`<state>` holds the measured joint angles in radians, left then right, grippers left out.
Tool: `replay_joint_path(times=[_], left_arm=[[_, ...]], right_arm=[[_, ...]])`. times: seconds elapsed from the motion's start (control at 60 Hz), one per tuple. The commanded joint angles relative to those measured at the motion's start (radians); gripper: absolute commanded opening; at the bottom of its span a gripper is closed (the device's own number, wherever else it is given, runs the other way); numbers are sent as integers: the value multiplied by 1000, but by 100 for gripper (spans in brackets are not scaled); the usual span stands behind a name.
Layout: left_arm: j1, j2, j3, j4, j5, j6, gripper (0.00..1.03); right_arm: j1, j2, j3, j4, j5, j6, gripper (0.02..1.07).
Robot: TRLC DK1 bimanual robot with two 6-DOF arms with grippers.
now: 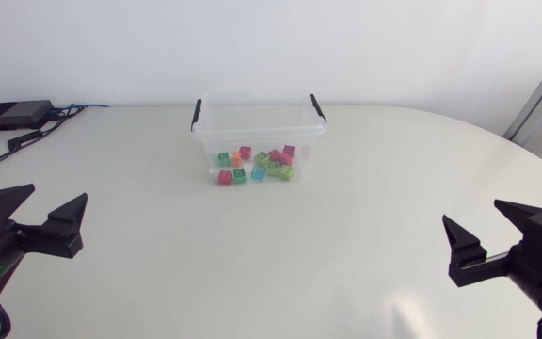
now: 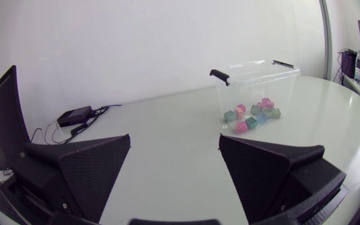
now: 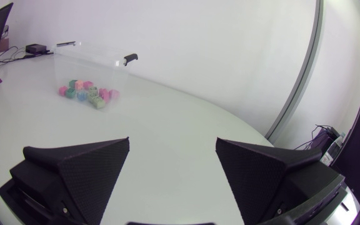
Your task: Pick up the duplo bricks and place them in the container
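Observation:
A clear plastic container (image 1: 257, 132) with black handles stands at the middle of the table's far side. Several duplo bricks (image 1: 257, 166) in pink, green, blue and orange lie inside it on its floor. My left gripper (image 1: 47, 205) hovers open and empty near the front left, far from the box. My right gripper (image 1: 471, 215) is open and empty at the front right. The left wrist view shows the container (image 2: 255, 81) and bricks (image 2: 253, 115) well ahead of the open left gripper (image 2: 175, 140). From the right gripper (image 3: 172, 142) the container (image 3: 86, 65) and bricks (image 3: 86, 94) lie far ahead.
A black box with cables (image 1: 12, 115) sits at the table's back left corner, also seen from the left wrist as the black box (image 2: 75, 115). White tabletop stretches between both grippers and the container.

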<state>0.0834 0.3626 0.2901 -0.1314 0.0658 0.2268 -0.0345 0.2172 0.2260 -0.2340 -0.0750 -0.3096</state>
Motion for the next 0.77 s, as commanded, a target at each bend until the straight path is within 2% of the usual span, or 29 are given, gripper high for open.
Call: replay_joint_path(times=[0.0, 0.5, 0.75], left_arm=[[-13, -46, -51, 25, -11, -46, 99], [-83, -363, -290, 131, -66, -227, 99], [-83, -363, -290, 131, -66, -227, 99]], right_arm=[[6, -28, -44, 34, 13, 60, 102], [35, -217, -226, 234, 75, 309, 102], [35, -217, -226, 234, 75, 310, 102]])
